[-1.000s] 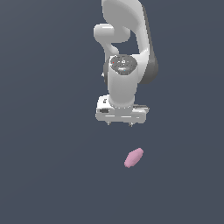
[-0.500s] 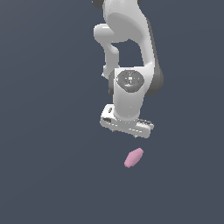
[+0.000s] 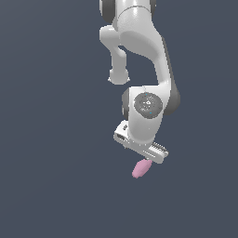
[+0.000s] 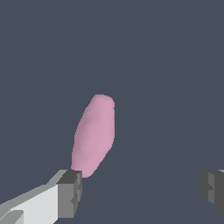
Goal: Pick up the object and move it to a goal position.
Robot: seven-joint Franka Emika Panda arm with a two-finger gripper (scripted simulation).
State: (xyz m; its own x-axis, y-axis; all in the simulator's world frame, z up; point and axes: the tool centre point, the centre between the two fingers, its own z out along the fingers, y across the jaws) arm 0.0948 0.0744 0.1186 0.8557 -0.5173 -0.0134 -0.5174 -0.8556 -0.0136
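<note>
Across the exterior view's left there was only the bare dark grey surface (image 3: 51,153), with no goal marker to be seen anywhere on it. Toward the middle, the white arm (image 3: 144,51) reached down from the top edge, and compared with the pictures from a second and half a second before it had dropped a good deal lower and had turned its wrist, so that the gripper (image 3: 149,157) now sat just above the object (image 3: 140,168) rather than well apart from it. The object itself, a small pale pink lump, had not shifted (it lay in the same spot on the surface in all three exterior pictures), its upper end now tucked under the gripper's body in this view.

In the wrist view the pink lump lay just ahead of one dark finger pad (image 4: 71,192), its near end appearing to meet that pad's corner; whether it truly touched could not be told. The other fingertip (image 4: 213,189) showed far across the picture, so the jaws stood spread wide with nothing between them.

My reading is that the approach was nearly done but the grasp was not: the lump sat off to one finger's side rather than centred in the gap, so the hand probably needed to slide across and lower a little before closing.
</note>
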